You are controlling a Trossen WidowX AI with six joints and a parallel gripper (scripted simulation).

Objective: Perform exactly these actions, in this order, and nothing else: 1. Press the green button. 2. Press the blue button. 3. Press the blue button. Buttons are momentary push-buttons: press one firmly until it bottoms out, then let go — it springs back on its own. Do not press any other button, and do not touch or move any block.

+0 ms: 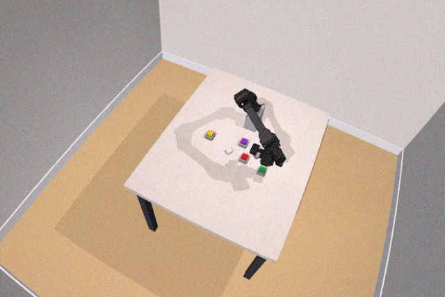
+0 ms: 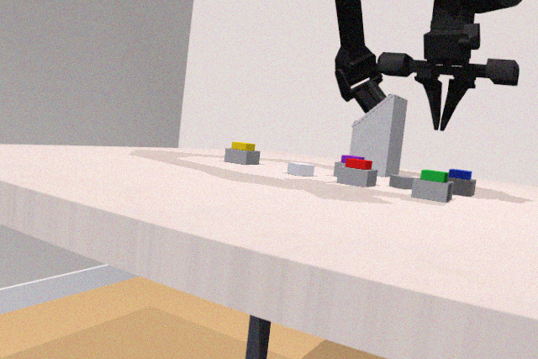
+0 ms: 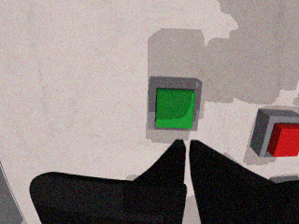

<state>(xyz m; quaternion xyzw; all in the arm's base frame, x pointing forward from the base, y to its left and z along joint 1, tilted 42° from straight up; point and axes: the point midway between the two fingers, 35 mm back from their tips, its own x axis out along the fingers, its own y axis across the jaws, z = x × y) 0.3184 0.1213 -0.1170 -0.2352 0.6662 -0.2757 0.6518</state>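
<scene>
The green button [image 1: 261, 170] [image 2: 434, 176] [image 3: 175, 108] stands on its grey base, its cap up. The blue button [image 2: 460, 173] stands just behind it in the exterior view; the arm hides it in the top view, and the wrist view does not show it. My gripper [image 2: 439, 129] [image 3: 185, 147] is shut and empty, pointing down. It hangs well above the buttons, touching nothing. In the wrist view its fingertips lie just below the green button's near edge.
A red button [image 1: 244, 157] [image 2: 358, 164] [image 3: 286, 140] is beside the green one. A purple button [image 1: 244, 141] [image 2: 352, 158] and a yellow button [image 1: 210, 133] [image 2: 243, 146] stand farther off. A white block [image 1: 229, 150] [image 2: 300, 169] and a grey block [image 2: 401, 181] lie between buttons.
</scene>
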